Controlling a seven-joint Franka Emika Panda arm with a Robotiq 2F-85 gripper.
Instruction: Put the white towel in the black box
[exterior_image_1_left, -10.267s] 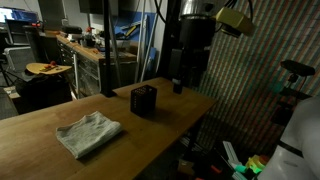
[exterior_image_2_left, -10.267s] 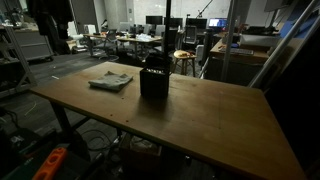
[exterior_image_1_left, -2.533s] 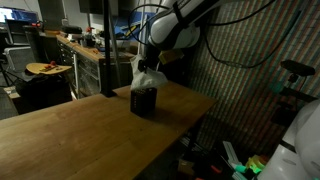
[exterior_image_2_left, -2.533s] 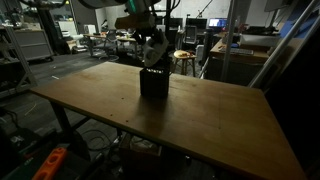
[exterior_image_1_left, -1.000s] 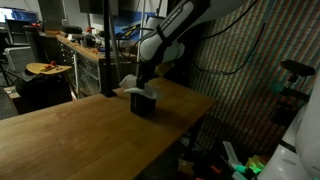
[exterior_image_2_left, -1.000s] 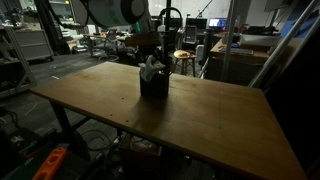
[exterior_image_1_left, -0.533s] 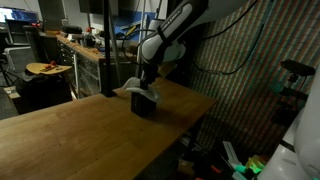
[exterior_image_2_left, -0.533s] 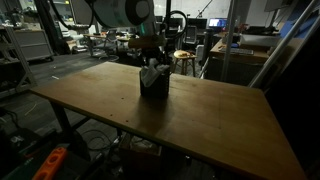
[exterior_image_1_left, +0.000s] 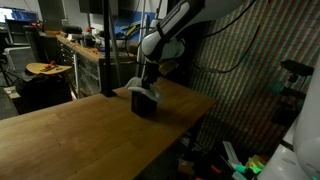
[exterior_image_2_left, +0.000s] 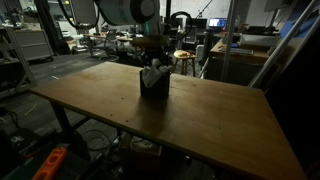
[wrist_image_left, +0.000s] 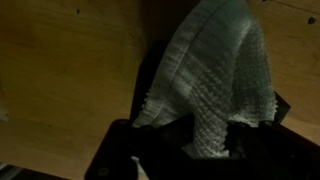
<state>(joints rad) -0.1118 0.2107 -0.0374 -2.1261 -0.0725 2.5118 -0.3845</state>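
Note:
The black box (exterior_image_1_left: 145, 103) (exterior_image_2_left: 154, 83) stands on the wooden table in both exterior views. My gripper (exterior_image_1_left: 147, 84) (exterior_image_2_left: 152, 62) hangs right over its open top, shut on the white towel (exterior_image_1_left: 137, 88) (exterior_image_2_left: 151, 72). The towel's lower part drapes over the box's rim and hangs outside it while folds still stick out above the rim. In the wrist view the towel (wrist_image_left: 210, 75) hangs from between my dark fingers (wrist_image_left: 205, 140), with the box's dark rim (wrist_image_left: 143, 80) beneath it.
The wooden table (exterior_image_1_left: 70, 140) (exterior_image_2_left: 200, 120) stretches wide around the box. A workbench with clutter (exterior_image_1_left: 85, 45) and a round stool (exterior_image_1_left: 45, 70) stand behind it. Coloured items lie on the floor (exterior_image_1_left: 245, 165).
The arm has come down and across to the box, and the towel has been lifted from the table and carried over to it. The gripper has gone from open to shut.

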